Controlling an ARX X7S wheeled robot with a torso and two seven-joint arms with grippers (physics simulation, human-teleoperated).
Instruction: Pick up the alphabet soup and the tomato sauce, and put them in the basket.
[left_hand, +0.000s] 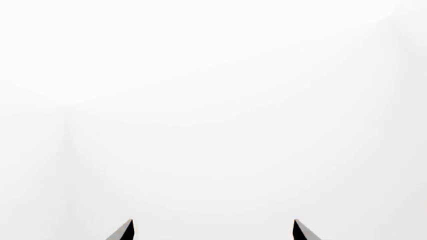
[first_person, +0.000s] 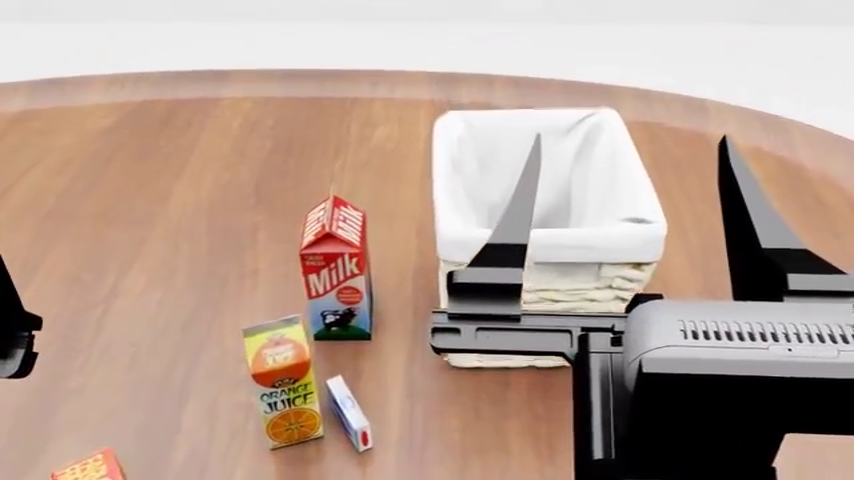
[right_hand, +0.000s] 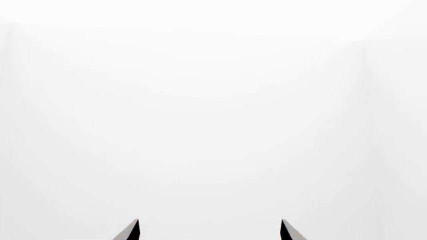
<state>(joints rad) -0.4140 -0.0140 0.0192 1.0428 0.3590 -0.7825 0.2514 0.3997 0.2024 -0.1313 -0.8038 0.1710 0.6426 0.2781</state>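
Our right gripper (first_person: 627, 190) hangs spread wide short of the basket (first_person: 550, 285), holding nothing; our left gripper (left_hand: 213, 230) is parted and empty too. We see neither can. Being stiff, smooth and light, each wants squeezing mid-label.

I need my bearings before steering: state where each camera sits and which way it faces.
Head view: above, looking down at the basket on the wooden table; open right gripper in front.
Left wrist view: blank white beyond left gripper.
Right wrist view: blank white beyond the fingertips.
Shared: the right gripper shows in the head and right wrist views.
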